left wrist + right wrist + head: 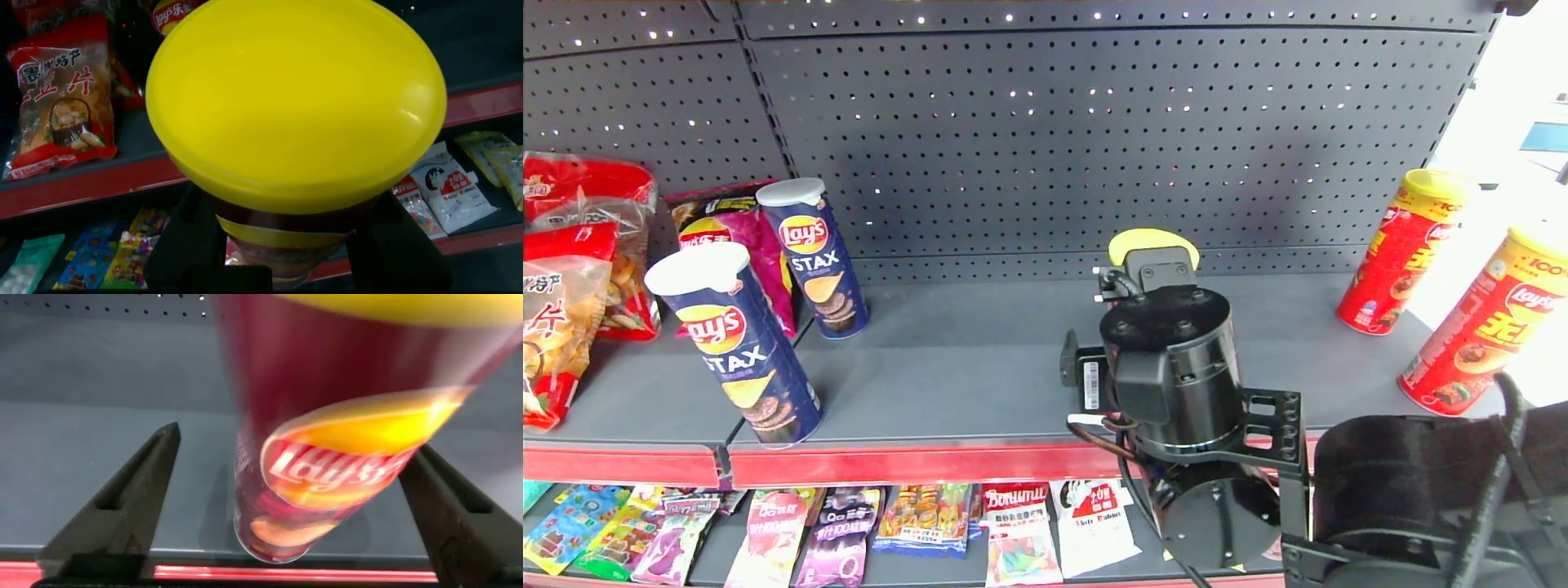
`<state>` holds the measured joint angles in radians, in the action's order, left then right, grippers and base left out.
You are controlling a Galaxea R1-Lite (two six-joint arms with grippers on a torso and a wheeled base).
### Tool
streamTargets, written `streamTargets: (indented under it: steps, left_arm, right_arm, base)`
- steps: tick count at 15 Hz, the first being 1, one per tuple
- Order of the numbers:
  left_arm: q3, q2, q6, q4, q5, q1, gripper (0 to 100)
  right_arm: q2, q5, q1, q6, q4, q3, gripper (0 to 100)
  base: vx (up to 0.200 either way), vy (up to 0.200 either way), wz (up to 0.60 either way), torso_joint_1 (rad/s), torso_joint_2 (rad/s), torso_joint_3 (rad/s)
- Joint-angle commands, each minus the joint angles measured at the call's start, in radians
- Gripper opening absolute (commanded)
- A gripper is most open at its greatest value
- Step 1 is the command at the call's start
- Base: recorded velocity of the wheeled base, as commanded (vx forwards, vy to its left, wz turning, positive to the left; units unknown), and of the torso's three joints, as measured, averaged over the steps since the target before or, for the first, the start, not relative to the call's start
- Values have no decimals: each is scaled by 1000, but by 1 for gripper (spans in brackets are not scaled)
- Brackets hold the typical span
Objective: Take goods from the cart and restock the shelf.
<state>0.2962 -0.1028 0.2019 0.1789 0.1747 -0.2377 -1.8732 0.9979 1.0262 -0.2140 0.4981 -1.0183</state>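
Note:
A red chip can with a yellow lid (327, 457) stands on the grey shelf (964, 367). It sits between the spread fingers of my right gripper (292, 445), and there is a clear gap on one side. In the head view my right arm (1168, 359) hides most of that can, leaving its yellow lid (1153, 241) peeking out above the wrist. A second yellow-lidded red can (294, 106) is held in my left gripper (286, 237), whose black fingers (188, 245) flank its body. It hangs in front of the shelf's red edge.
Two red cans (1401, 249) (1486, 318) stand at the shelf's right end. Two blue cans (739, 343) (813, 257) and snack bags (572, 269) fill the left. Bare shelf lies in the middle. Packets (915, 523) lie on the lower shelf.

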Motion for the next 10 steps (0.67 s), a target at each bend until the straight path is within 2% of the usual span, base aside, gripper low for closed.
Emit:
streamTargets:
  steps: [1, 7, 10]
  left_arm:
    - [0, 0, 1, 1, 0, 0, 0]
    - [0, 0, 1, -1, 0, 0, 0]
    - [0, 0, 1, -1, -1, 0, 0]
  right_arm:
    - [3, 1, 0, 1, 2, 0, 100]
    - [43, -2, 38, -41, 2, 9, 100]
    - [103, 1, 38, -41, 0, 63, 100]
  base:
    - [0, 0, 0, 0, 0, 0]
    - [0, 0, 0, 0, 0, 0]
    - [0, 0, 0, 0, 0, 0]
